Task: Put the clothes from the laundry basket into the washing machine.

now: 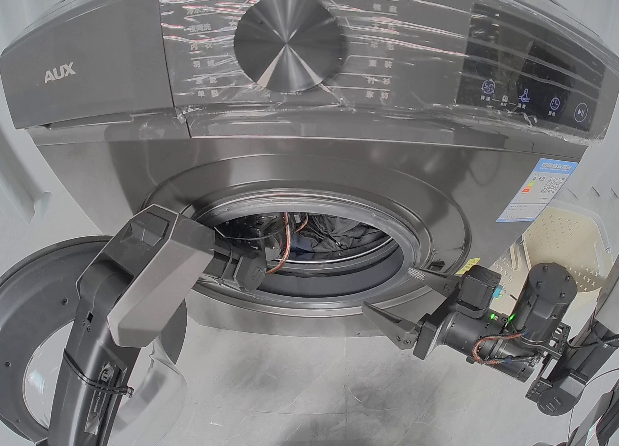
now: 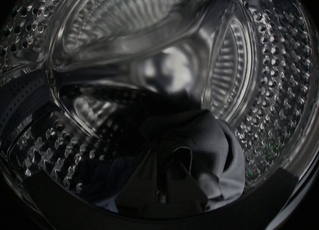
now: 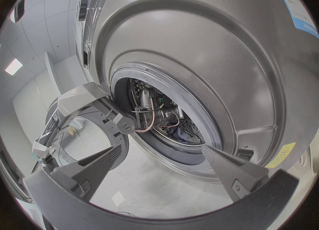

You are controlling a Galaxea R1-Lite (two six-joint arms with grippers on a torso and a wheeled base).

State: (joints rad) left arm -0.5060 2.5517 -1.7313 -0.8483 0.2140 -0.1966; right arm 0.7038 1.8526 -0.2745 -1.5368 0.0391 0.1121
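Observation:
The grey washing machine (image 1: pixel 309 144) fills the head view, its round opening (image 1: pixel 309 241) facing me. My left arm (image 1: pixel 161 260) goes through that opening into the steel drum (image 2: pixel 275 74). Inside, my left gripper (image 2: pixel 164 160) is shut on a grey garment (image 2: pixel 212 147) that drapes around its fingertips near the drum's bottom. Dark clothes (image 1: pixel 335 237) lie in the drum behind the arm and show as dark clothes (image 3: pixel 186 136) from the right wrist. My right gripper (image 1: pixel 389 289) hangs open and holds nothing, just outside the opening at its lower right; the right wrist view has this gripper (image 3: pixel 159 151) before the door ring.
The washer door (image 1: pixel 39 337) stands swung open at the lower left. A cream perforated laundry basket (image 1: pixel 567 241) sits at the right beside the machine, behind my right arm. Pale floor (image 1: pixel 290 389) lies in front of the washer.

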